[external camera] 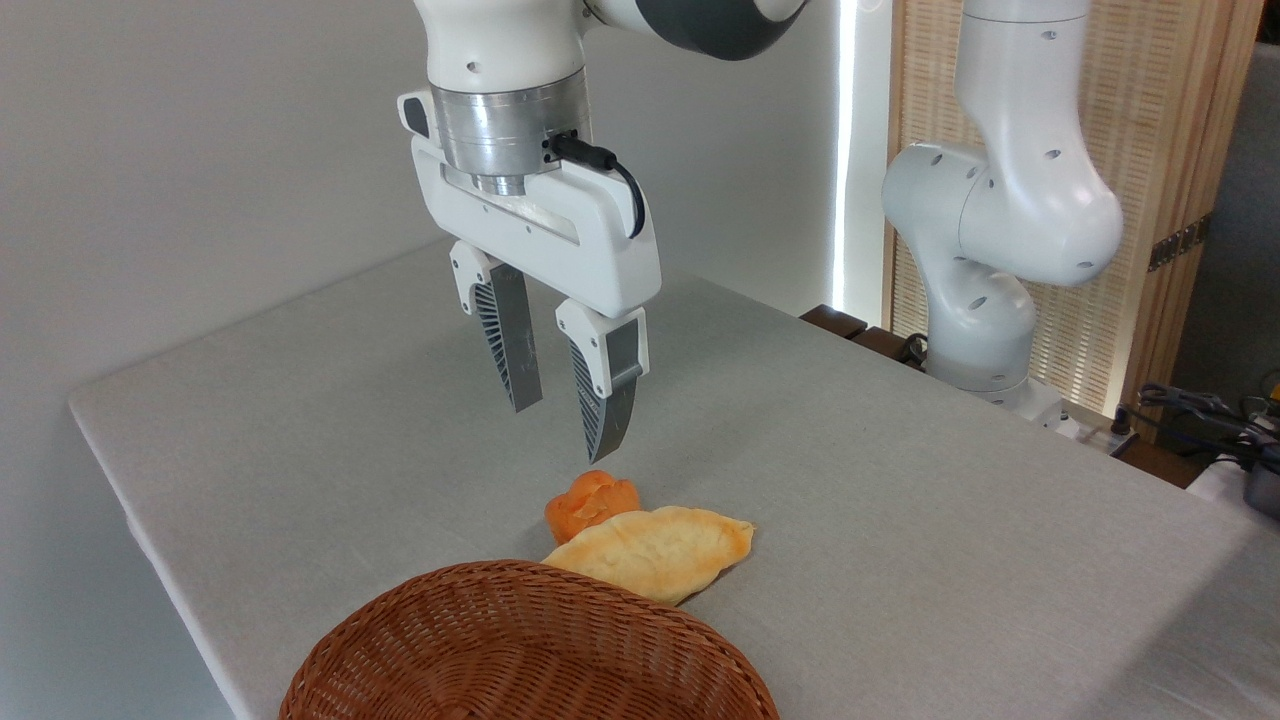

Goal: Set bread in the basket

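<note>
Far left: bare grey counter (pixel 330 420), its left edge running diagonally from the back corner toward the lower foreground, wall behind it, wide open surface between that edge and the food.

Left of centre, above the counter: end effector (pixel 566 422), released, two ribbed fingers (pixel 507 345) pointing down with a clear gap between them, gripping nothing. Hanging in the air, tips well clear of the cloth and just above and behind the orange bun (pixel 590 503).

Bottom centre: wicker basket (pixel 500 640), reddish-brown, round, cut off by the lower frame edge, sitting near the front edge of the counter; interior only partly visible.

Just behind the basket's far rim: bread (pixel 655 552), pale yellow with golden edges, lying flat on the counter, long axis roughly left to right, pointed right end toward open surface. Near end close against or slightly overlapped by the basket rim; actual contact impossible to tell. Bun touching the bread's back left edge.

Right of the bread: broad stretch of bare counter out to the right edge. Beyond it, white arm base (pixel 985 290), slatted wooden screen (pixel 1150 200), and cables (pixel 1190 405) at the far right.
</note>
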Robot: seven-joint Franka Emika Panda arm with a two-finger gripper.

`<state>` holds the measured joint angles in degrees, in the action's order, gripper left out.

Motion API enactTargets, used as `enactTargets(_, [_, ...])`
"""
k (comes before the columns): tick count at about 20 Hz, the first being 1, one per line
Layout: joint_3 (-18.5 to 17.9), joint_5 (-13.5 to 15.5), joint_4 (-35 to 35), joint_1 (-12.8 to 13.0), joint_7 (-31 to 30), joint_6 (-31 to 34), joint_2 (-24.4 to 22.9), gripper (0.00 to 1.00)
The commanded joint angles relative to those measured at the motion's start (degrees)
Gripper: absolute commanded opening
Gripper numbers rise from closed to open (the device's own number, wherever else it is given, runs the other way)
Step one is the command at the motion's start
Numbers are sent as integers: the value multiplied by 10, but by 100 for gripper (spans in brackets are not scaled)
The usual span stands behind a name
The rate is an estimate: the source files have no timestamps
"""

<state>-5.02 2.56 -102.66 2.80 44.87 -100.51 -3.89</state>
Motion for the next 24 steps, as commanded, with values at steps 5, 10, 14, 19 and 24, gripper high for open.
enactTargets(5, [-2, 3, -92, 14, 45, -43, -16, 100])
enactTargets(10, [-43, 1, -147, 12, 125, -79, -17, 100])
enactTargets(14, [-56, 0, -174, 11, 154, -101, -11, 100])
enactTargets(19, [-55, 1, -181, 11, 154, -121, 6, 100])
enactTargets(24, [-54, 0, -181, 14, 154, -121, 15, 100])
